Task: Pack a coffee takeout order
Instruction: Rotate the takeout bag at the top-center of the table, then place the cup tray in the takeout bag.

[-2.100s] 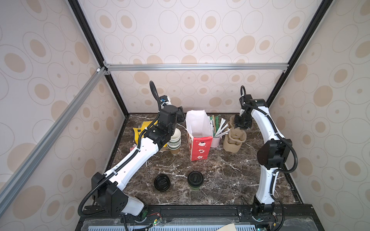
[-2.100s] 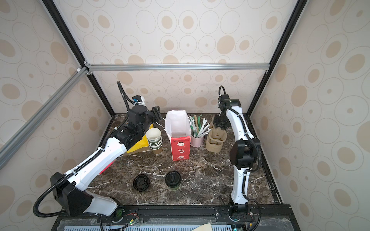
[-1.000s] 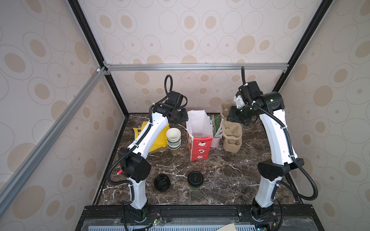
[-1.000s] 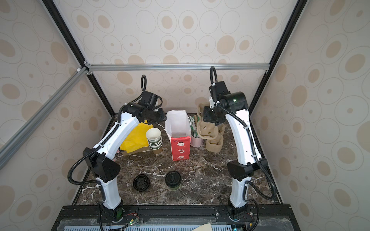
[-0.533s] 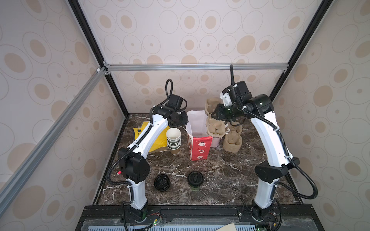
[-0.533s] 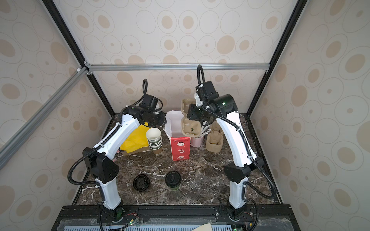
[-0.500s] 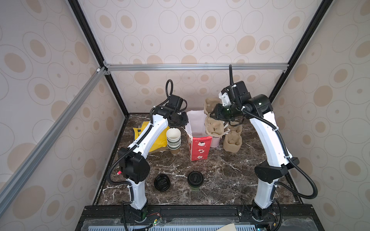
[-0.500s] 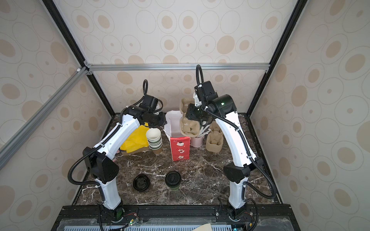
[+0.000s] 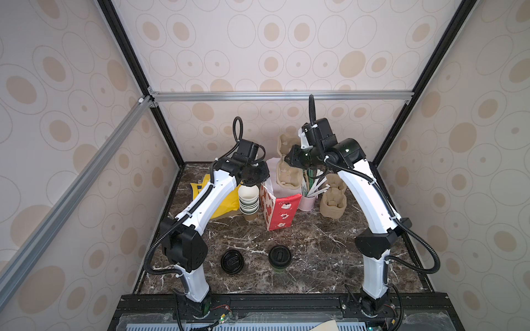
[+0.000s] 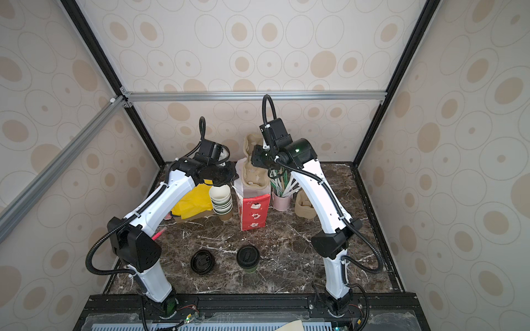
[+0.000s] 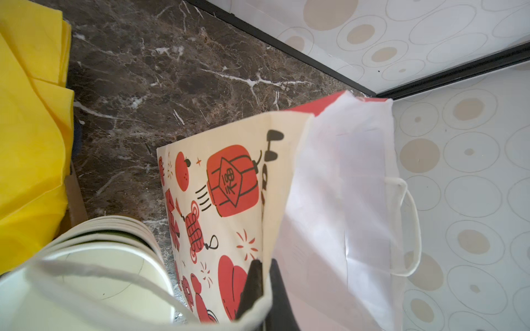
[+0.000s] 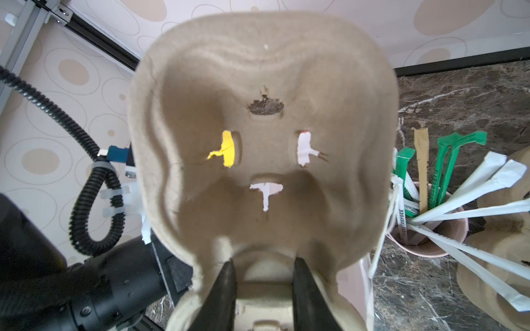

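Observation:
My right gripper (image 12: 262,266) is shut on the brown moulded-pulp cup tray (image 12: 263,114). It holds the tray (image 9: 288,169) upright, with the lower end at the open mouth of the red-and-white paper bag (image 9: 279,210). My left gripper (image 11: 265,266) is shut on the bag's rim (image 11: 229,183), one finger inside and one outside. The green-sided cup with a black lid (image 9: 279,256) stands at the front of the table. The yellow napkin (image 10: 195,200) lies at the back left, behind my left arm.
A stack of lidless white-rimmed cups (image 9: 249,200) stands just left of the bag. A lone black lid (image 9: 232,261) lies left of the lidded cup. A pink cup of wrapped straws (image 9: 308,197) and a stack of spare pulp trays (image 9: 334,200) stand right of the bag.
My right arm has carried the tray leftward from the tray stack to above the bag. My left gripper has shut on the bag's rim.

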Robot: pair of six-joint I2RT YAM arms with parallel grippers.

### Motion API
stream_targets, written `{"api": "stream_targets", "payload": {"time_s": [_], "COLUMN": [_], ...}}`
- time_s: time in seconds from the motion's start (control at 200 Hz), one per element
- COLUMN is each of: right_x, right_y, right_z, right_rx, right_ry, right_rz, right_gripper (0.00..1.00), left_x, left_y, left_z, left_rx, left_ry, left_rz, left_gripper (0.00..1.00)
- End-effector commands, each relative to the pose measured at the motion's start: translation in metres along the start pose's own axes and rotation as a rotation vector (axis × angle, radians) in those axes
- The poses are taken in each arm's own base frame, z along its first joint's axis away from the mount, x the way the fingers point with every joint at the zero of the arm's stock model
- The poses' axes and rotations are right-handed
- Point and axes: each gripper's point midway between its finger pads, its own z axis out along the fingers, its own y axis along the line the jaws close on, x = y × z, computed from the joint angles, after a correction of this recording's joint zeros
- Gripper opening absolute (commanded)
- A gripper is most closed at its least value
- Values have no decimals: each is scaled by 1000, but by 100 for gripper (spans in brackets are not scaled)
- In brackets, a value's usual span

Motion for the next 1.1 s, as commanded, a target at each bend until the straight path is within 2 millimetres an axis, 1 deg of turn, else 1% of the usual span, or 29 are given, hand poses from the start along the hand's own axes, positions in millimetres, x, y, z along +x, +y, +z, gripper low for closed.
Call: {"api": "stream_targets", "payload": {"time_s": [0.0, 0.115, 0.365, 0.4, 0.505, 0.67, 0.885, 1.01, 1.09], "right_x": [-6, -3, 13, 15, 22, 33, 39, 47, 51], "right_y": [-2, -6, -18, -19, -26, -34, -35, -37, -37], "right_z": [10, 17, 29, 29, 32, 39, 48, 55, 55], "right_rx": [52, 91, 187, 199, 238, 270, 273, 275, 275], "right_ry": [-55, -60, -19, -14, 6, 39, 56, 87, 107], "right_rz": [10, -9, -97, -112, -141, -163, -177, -186, -189], "right_gripper": [30, 30, 30, 30, 30, 30, 30, 30, 30], "left_x": [-3, 3, 9, 8, 8, 7, 10, 9, 10], "left_y": [-12, -16, -22, -22, -20, -20, -18, -18, -18], "left_z": [-9, -8, -9, -9, -10, -12, -11, -11, -11], "left_rx": [73, 109, 135, 135, 129, 127, 123, 126, 125], "left_ry": [-31, -31, -43, -46, -54, -59, -51, -55, -54], "left_rz": [-59, -97, -129, -132, -135, -133, -131, -129, -130], "left_gripper": [0, 0, 0, 4, 8, 12, 8, 7, 6]}}
